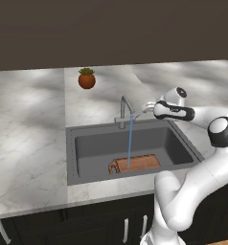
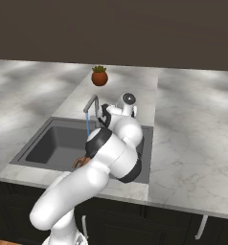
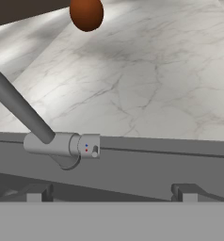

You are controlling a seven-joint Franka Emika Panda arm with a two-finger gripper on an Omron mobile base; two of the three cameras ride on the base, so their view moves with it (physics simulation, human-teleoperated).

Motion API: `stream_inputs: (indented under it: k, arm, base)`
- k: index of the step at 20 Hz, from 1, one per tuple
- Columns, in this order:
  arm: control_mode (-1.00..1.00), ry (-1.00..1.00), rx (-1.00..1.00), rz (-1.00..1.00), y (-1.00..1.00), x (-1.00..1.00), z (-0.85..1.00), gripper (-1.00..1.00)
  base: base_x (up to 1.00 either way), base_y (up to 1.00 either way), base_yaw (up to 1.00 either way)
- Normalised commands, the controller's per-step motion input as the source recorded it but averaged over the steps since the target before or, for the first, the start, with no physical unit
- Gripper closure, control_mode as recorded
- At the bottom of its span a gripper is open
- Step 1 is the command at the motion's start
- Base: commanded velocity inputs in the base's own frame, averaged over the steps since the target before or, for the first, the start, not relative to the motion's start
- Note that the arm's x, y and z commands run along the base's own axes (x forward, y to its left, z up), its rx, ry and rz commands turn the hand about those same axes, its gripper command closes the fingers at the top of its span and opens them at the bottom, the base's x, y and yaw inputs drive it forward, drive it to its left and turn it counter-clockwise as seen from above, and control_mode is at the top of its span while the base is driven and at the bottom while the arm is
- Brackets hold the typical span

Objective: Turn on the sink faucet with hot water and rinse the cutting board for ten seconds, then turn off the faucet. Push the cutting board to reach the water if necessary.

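Note:
The sink faucet [image 1: 124, 111] stands at the back rim of the sink [image 1: 71, 158], and a thin blue stream of water [image 1: 130, 141] falls from its spout onto the cutting board [image 1: 135, 164]. The reddish-brown board lies flat on the basin floor near the front wall, its loop handle to the left. My gripper [image 1: 146, 106] hovers just right of the faucet, level with its upper part, pointing at it. In the hand view the gripper [image 3: 109, 193] is open and empty, with the faucet's base and small side lever [image 3: 89, 147] just ahead. From the right base view my arm hides most of the board [image 2: 80, 162].
A small brown pot with a green plant [image 1: 86, 79] sits on the white marble counter [image 1: 29, 129] behind the faucet, and it also shows as the pot [image 3: 86, 13] in the hand view. Dark cabinet fronts run below the counter edge.

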Motion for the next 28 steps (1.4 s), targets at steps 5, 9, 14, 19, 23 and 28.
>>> stream_inputs:
  k: [5, 9, 14, 19, 23, 28]
  arm:
    - [-1.0, 0.0, 0.0, 0.0, 0.0, 0.0, 0.0, -1.0]
    - [-1.0, 0.0, 0.0, 0.0, 0.0, 0.0, -0.07, -1.0]
    - [-1.0, 0.0, 0.0, 0.0, 0.0, 0.0, -0.15, -1.0]
    - [-1.0, 0.0, 0.0, 0.0, 0.0, 0.04, -0.09, -1.0]
    - [-1.0, 0.0, 0.0, 0.0, 0.0, 0.1, -0.07, -1.0]
    - [-1.0, 0.0, 0.0, 0.0, 0.0, 0.18, -0.11, -1.0]
  base:
    - [0.0, 0.0, 0.0]
    - [0.0, 0.0, 0.0]
    - [0.0, 0.0, 0.0]
    - [0.0, 0.0, 0.0]
    - [0.0, 0.0, 0.0]
    - [0.0, 0.0, 0.0]
